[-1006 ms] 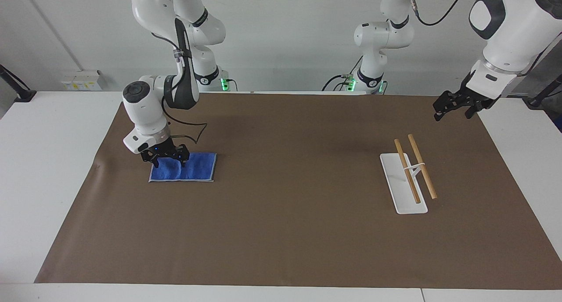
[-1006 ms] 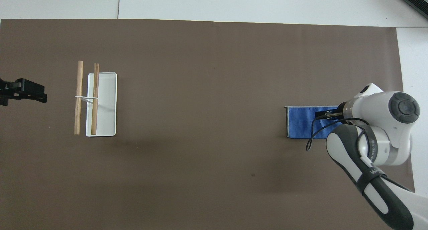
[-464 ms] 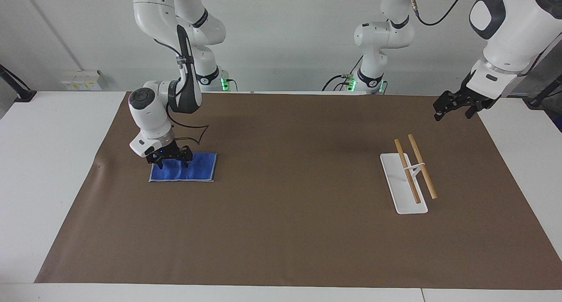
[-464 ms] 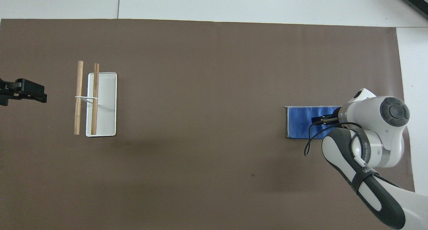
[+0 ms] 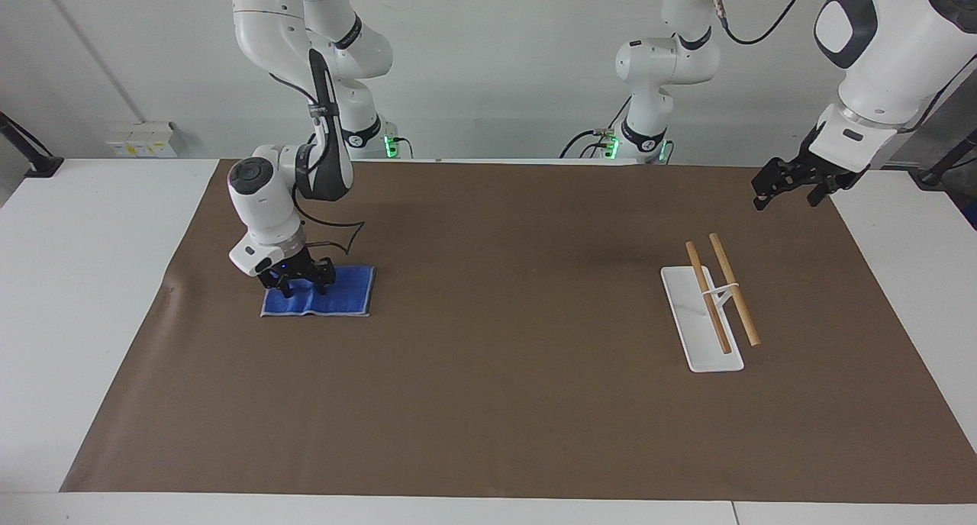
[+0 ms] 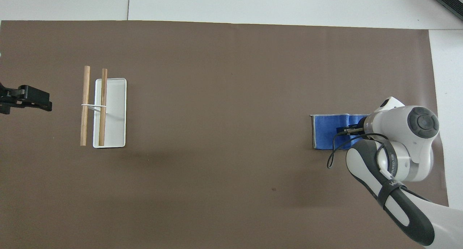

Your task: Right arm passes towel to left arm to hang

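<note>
The towel (image 5: 320,300) lies on the brown mat (image 5: 496,403) toward the right arm's end of the table, its middle bunched up a little; the right gripper (image 5: 296,278) is down on that spot, seemingly pinching the cloth, though I cannot tell how far its fingers have closed; a grip there would let the cloth hang free for the pass. The left gripper (image 5: 790,181) waits over the mat's corner near the rack (image 5: 714,305), probably to receive; its opening is unclear. Lettering on the right arm's dark link is illegible.
</note>
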Robot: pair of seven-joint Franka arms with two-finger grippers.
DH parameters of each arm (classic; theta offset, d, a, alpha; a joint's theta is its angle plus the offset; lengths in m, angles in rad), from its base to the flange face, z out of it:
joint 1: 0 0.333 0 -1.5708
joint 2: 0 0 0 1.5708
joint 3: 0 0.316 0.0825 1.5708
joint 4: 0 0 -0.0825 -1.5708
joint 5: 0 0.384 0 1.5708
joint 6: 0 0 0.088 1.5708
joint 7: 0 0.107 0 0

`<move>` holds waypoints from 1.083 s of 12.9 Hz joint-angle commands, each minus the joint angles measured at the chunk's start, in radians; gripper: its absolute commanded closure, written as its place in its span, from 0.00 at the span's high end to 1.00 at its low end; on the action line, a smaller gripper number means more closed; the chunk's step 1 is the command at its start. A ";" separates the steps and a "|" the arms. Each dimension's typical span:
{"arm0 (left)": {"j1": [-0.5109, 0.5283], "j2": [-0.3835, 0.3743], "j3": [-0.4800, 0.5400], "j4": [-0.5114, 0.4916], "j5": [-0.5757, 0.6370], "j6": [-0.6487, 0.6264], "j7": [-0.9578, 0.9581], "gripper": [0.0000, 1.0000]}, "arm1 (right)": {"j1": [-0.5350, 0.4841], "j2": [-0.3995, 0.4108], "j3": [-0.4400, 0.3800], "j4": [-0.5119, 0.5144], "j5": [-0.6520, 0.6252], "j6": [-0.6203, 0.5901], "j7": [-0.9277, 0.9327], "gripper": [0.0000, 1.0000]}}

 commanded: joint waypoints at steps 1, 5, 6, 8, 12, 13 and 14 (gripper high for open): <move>-0.009 -0.029 0.005 -0.036 -0.001 0.038 -0.006 1.00 | -0.009 0.005 0.012 -0.006 0.016 0.011 0.027 0.00; -0.009 -0.031 0.007 -0.038 -0.001 0.041 -0.009 1.00 | -0.008 -0.010 0.080 0.055 0.047 -0.061 0.127 0.00; -0.009 -0.031 0.007 -0.036 -0.001 0.044 -0.009 1.00 | -0.007 -0.017 0.090 0.071 0.056 -0.086 0.138 0.00; -0.006 -0.031 0.007 -0.036 -0.001 0.047 -0.002 1.00 | -0.007 -0.036 0.107 0.101 0.057 -0.121 0.164 0.00; -0.018 -0.026 0.002 -0.039 -0.001 0.118 -0.035 1.00 | -0.009 -0.061 0.193 0.208 0.059 -0.216 0.274 0.00; -0.027 -0.026 -0.016 -0.041 -0.003 0.142 -0.108 1.00 | -0.009 -0.061 0.218 0.259 0.076 -0.245 0.306 0.00; -0.027 -0.028 -0.056 -0.045 -0.003 0.150 -0.187 1.00 | -0.008 -0.059 0.234 0.308 0.147 -0.270 0.313 0.00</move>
